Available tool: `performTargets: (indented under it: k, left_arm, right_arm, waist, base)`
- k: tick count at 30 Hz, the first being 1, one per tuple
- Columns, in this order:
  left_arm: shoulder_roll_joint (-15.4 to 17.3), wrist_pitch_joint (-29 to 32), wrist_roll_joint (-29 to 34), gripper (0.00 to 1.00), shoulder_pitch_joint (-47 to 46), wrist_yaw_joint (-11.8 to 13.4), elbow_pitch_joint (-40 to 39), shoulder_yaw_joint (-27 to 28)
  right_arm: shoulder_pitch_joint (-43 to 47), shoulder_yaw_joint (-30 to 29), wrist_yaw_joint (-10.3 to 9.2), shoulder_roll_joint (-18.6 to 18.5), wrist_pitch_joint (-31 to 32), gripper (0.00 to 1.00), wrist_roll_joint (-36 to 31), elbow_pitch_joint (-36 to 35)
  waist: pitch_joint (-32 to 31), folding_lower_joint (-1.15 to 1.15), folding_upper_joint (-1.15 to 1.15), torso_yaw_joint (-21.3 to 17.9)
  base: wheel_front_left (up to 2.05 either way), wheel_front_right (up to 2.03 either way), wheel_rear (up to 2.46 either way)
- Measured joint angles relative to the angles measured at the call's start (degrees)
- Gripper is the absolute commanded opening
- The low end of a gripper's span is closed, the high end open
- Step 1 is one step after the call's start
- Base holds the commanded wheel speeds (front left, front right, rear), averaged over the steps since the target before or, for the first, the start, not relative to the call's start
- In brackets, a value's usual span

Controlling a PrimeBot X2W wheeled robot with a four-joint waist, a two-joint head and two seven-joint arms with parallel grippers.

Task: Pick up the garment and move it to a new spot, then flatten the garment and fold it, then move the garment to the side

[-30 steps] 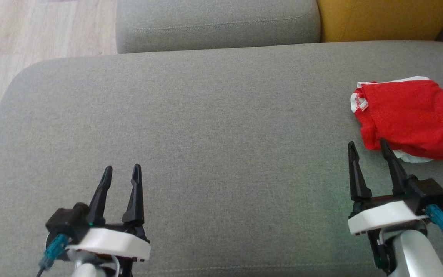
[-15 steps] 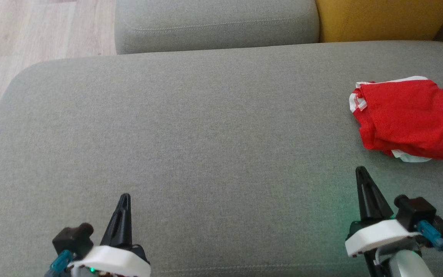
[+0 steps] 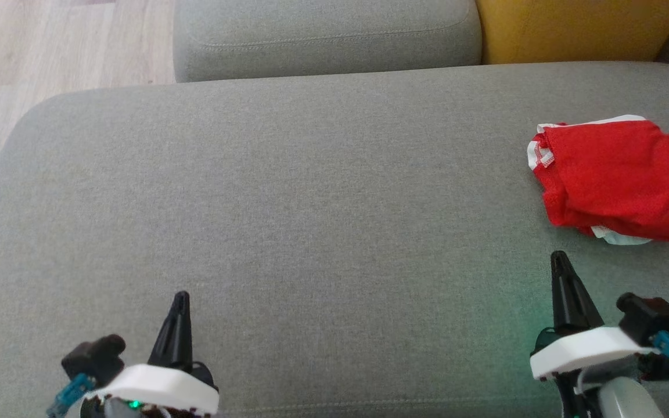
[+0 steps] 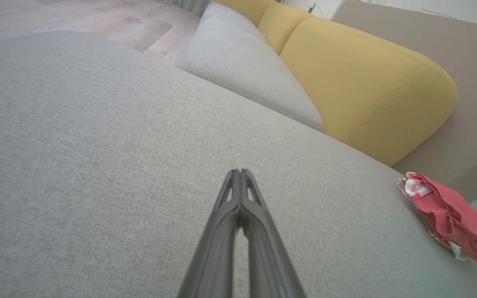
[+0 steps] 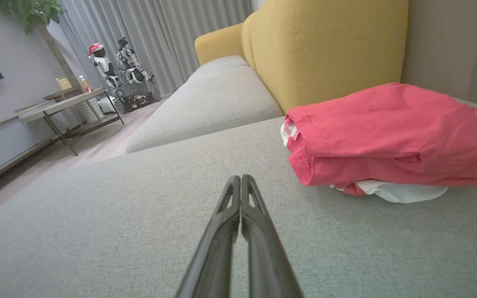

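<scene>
A folded red garment (image 3: 619, 180) was seen at the right edge of the grey sofa seat (image 3: 311, 191). The left end effector (image 3: 180, 302) and right end effector (image 3: 559, 262) were seen closed and empty near its front.

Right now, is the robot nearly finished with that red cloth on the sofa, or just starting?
Nearly finished, it seems. Done: the red and white fabric garment lies as a layered, folded bundle at the right end of the grey fabric sofa seat. In hand: nothing; the left gripper and right gripper are both shut, empty and apart from it. Left: apparently nothing, though the fold looks slightly uneven.
</scene>
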Motion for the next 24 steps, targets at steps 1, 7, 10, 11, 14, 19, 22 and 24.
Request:
performTargets:
  k: [1, 7, 10, 11, 14, 19, 22, 24]
  left_arm:
    - [0.01, 0.12, -0.58, 0.00, -0.23, 0.00, 0.10, 0.18]
    - [0.04, 1.13, -4.22, 0.00, -0.38, -0.07, 0.26, 1.01]
    - [0.05, 1.49, -5.93, 0.00, -0.40, -0.52, 0.41, 1.13]
    - [0.05, 1.65, -6.53, 0.00, -0.40, -0.53, 0.43, 1.18]
    - [0.07, 2.12, -8.25, 0.00, -0.49, -0.55, 0.47, 1.36]
    - [0.07, 2.68, -11.24, 0.00, -1.13, -1.00, 0.56, 1.88]
    - [0.08, 3.20, -12.94, 0.00, -1.60, -1.02, 0.58, 2.50]
    - [0.10, 3.61, -14.11, 0.00, -1.60, -1.03, 0.65, 2.76]
  right_arm:
    - [0.00, -0.10, 0.00, 0.00, 0.19, 0.00, 0.74, -0.04]
    - [0.00, -0.67, 0.00, 0.01, 1.01, 0.00, 5.00, -0.36]
    - [-0.01, -0.82, 0.00, 0.01, 1.52, 0.00, 7.03, -0.46]
    - [-0.01, -0.90, 0.00, 0.01, 1.79, 0.00, 7.76, -0.55]
    - [-0.01, -1.08, 0.00, 0.01, 2.16, 0.00, 9.87, -0.60]
    - [-0.02, -1.41, 0.00, 0.02, 3.13, 0.00, 13.41, -0.65]
    - [-0.02, -1.62, -0.01, 0.02, 3.70, 0.00, 15.49, -0.70]
    - [-0.02, -1.76, -0.01, 0.02, 3.80, 0.00, 16.88, -0.75]
  waist:
    - [0.00, 0.00, 0.00, 0.00]
    - [-0.02, 0.00, 0.00, 0.00]
    - [-0.03, 0.00, 0.00, 0.00]
    - [-0.03, 0.00, 0.00, 0.00]
    - [-0.04, 0.00, 0.00, 0.00]
    - [-0.05, 0.00, 0.00, 0.00]
    - [-0.06, 0.00, 0.00, 0.00]
    - [-0.07, 0.00, 0.00, 0.00]
  base:
    - [0.00, 0.00, 0.00]
    - [0.00, 0.00, 0.00]
    - [0.00, 0.00, 0.00]
    - [0.00, 0.00, 0.00]
    - [0.00, 0.00, 0.00]
    - [0.00, 0.00, 0.00]
    - [0.00, 0.00, 0.00]
    - [0.00, 0.00, 0.00]
